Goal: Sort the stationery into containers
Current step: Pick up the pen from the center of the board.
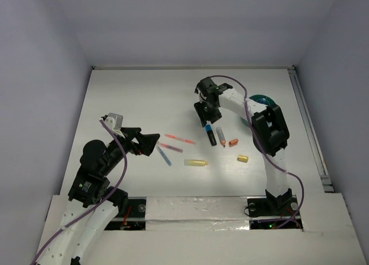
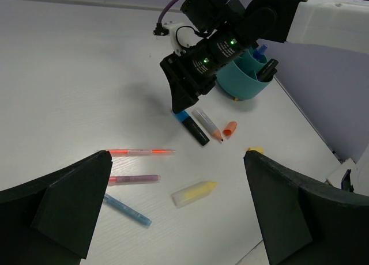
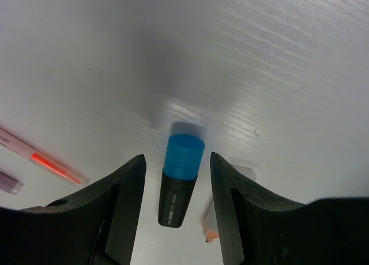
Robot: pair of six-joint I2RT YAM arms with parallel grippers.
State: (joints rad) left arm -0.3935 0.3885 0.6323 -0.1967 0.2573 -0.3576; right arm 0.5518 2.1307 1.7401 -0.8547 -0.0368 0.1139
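Observation:
A black highlighter with a blue cap (image 3: 177, 187) lies on the white table between my right gripper's (image 3: 177, 159) open fingers, which straddle it without touching; it also shows in the top view (image 1: 210, 134). The teal cup (image 2: 242, 83) stands behind the right arm and holds a black marker and a blue one. My left gripper (image 2: 177, 161) is open and empty, above a yellow highlighter (image 2: 194, 193), a blue pen (image 2: 127, 210), a purple pen (image 2: 134, 178) and an orange pen (image 2: 141, 152).
A grey marker (image 2: 207, 124), an orange cap (image 2: 229, 128) and a yellow cap (image 2: 255, 150) lie right of the highlighter. In the top view the cup (image 1: 260, 99) is partly hidden by the right arm. The table's right edge has a rail (image 1: 311, 132).

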